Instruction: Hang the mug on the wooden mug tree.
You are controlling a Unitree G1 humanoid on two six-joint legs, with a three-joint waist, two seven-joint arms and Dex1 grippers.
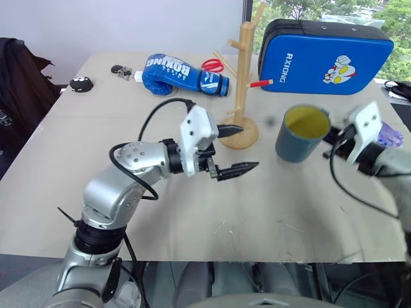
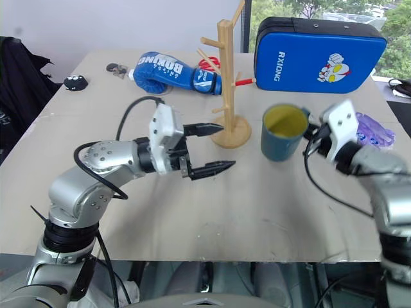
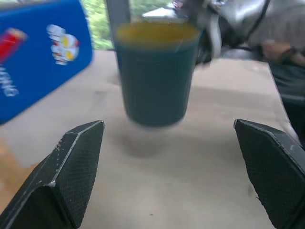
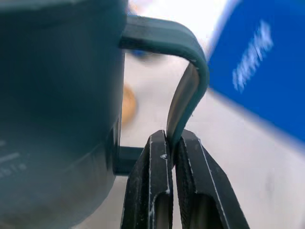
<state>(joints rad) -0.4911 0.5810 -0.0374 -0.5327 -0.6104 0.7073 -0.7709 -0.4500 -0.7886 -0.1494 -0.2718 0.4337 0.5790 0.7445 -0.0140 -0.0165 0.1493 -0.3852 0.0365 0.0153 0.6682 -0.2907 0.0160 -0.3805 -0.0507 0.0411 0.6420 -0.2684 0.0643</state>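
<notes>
two grippers over the table [image 1: 192, 212]. left gripper [image 1: 236, 149] sits mid-table with its fingers wide apart, nothing between them, tips pointing toward the base of the wooden mug tree [image 1: 241, 77], just beside it. boxing glove [image 1: 183, 76] lies behind the tree, blue pad [image 1: 324, 56] to its right at the far edge. mug [image 1: 302, 133] is right of the tree, upright, off the table, yellow inside showing. right gripper [image 4: 170, 160] is pinched tight on the mug's handle.
</notes>
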